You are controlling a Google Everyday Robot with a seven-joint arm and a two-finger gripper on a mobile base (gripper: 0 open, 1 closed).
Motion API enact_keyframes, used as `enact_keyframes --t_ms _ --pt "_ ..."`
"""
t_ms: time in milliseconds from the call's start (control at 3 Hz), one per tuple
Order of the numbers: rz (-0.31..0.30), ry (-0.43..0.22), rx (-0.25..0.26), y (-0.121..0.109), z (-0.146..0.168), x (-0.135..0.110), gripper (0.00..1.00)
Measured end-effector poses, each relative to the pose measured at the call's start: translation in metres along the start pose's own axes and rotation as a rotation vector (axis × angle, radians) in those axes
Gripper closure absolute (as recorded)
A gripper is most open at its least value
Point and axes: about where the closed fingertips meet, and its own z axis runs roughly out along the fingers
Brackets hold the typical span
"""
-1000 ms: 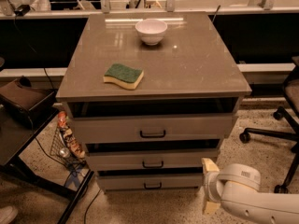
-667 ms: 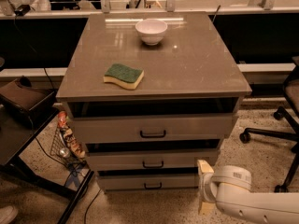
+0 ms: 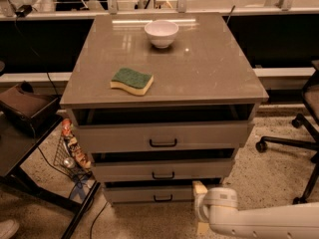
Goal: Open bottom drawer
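The grey-beige cabinet has three drawers. The bottom drawer is the slimmest front, low near the floor, with a small black bar handle at its centre. Its front sits slightly behind the middle drawer. My gripper is at the bottom right, with pale fingers beside the right end of the bottom drawer front, right of the handle. The white arm runs off to the right edge.
The top drawer is the tallest. A green and yellow sponge and a white bowl sit on the cabinet top. An office chair base stands to the right; a wire basket and dark table stand to the left.
My gripper and arm have moved left, closer to the right end of the bottom drawer front. The drawers have not moved.
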Motion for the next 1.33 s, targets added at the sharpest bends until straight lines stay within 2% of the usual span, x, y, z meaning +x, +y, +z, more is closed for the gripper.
enact_keyframes --t_ms 333,667,1000,1333 --pt "-0.05 -0.032 -0.024 0.036 0.049 -0.016 0.0" --pt "-0.05 -0.032 -0.024 0.036 0.049 -0.016 0.0" --pt "-0.072 -0.025 -0.053 0.041 0.076 -0.028 0.0" --pt "-0.09 -0.045 -0.096 0.054 0.128 -0.043 0.0"
